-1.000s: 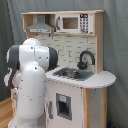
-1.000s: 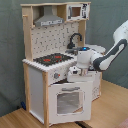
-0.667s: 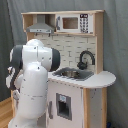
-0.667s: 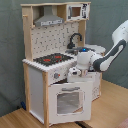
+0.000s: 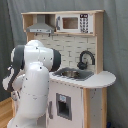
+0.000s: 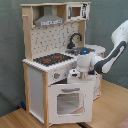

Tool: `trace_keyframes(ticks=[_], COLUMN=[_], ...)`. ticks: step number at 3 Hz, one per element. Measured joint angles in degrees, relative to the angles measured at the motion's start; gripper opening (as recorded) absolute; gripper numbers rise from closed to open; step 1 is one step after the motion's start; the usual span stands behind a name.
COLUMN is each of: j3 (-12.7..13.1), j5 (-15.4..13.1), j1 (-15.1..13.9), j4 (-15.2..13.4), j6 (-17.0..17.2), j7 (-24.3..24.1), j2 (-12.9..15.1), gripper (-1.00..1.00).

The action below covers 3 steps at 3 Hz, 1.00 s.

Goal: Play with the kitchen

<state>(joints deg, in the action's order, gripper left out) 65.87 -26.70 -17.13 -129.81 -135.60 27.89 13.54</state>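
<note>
1. The kitchen stands against a grey backdrop on a wood floor. In the second exterior view the stovetop sits at about 9 o'clock from the sink, with the faucet behind it and the hood above.
2. The gripper hangs at the front panel just above the oven door, at roughly 12 o'clock from its window, where the knobs sit.
3. The step in hand looks like working a knob or the top edge of the oven door; which one, I cannot tell.
4. To do it well, the gripper should meet the part square-on, close gently and then turn or pull slowly. The toy is light and could slide or tip if pushed hard.
5. If the door is the target, a pull outward and down along its hinge arc would suit it better than a straight tug.
6. The arm comes in from about 3 o'clock in the second exterior view, its forearm sloping down to the wrist, which is bent toward the cabinet front.
7. In the first exterior view the arm's white body fills the 8 o'clock part of the frame and hides the stove side; the gripper is only partly seen there.
8. Whether the fingers are released or clenched cannot be told.
</note>
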Motion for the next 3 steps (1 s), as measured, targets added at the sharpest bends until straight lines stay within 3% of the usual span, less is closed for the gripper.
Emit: trace_keyframes(ticks=[3], j3=[0.3], j5=[-0.3], j1=[7.2], j4=[0.1], j6=[0.1], j7=[-16.6], j2=[-0.1], gripper=[-1.0])
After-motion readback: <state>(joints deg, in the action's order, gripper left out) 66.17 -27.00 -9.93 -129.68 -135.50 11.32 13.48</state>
